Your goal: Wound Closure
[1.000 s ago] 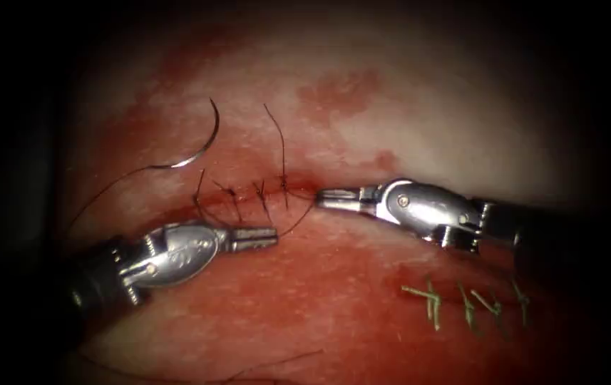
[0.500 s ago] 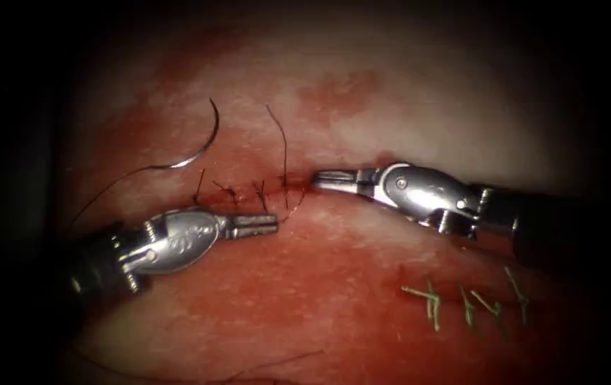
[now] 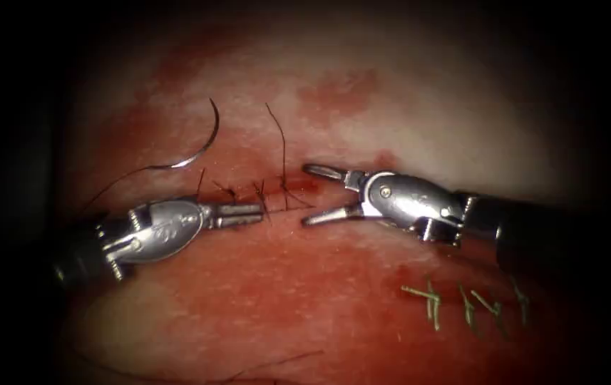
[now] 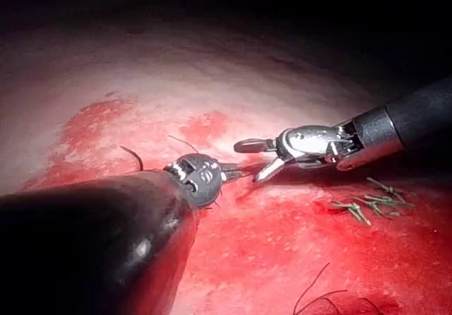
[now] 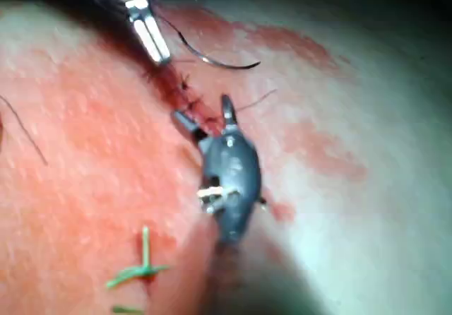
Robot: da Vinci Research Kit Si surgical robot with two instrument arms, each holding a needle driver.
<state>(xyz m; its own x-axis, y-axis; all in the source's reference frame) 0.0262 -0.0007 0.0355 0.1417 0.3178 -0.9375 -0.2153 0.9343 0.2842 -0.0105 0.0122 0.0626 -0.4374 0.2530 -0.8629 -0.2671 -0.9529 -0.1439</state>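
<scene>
Endoscope view: two grippers, left gripper point(image 3: 252, 214) closed on thread point(image 3: 283, 160), right gripper point(image 3: 312, 196) open; one needle point(image 3: 202, 146) free.

Can't tell if the left arm's silver needle driver point(image 3: 248, 214) is actually pinching the thin dark thread point(image 3: 283, 153) there. Its black shaft point(image 4: 85, 248) runs off the frame edge.

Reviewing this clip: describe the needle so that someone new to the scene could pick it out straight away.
Start at the cut across the tissue, where the left tool and the open right tool meet. Look up and left of the left tool: the needle lies free on the tissue, held by neither tool. It is one smooth bright arc, unlike the short dark stitches and straight thread tail beside it.
</scene>
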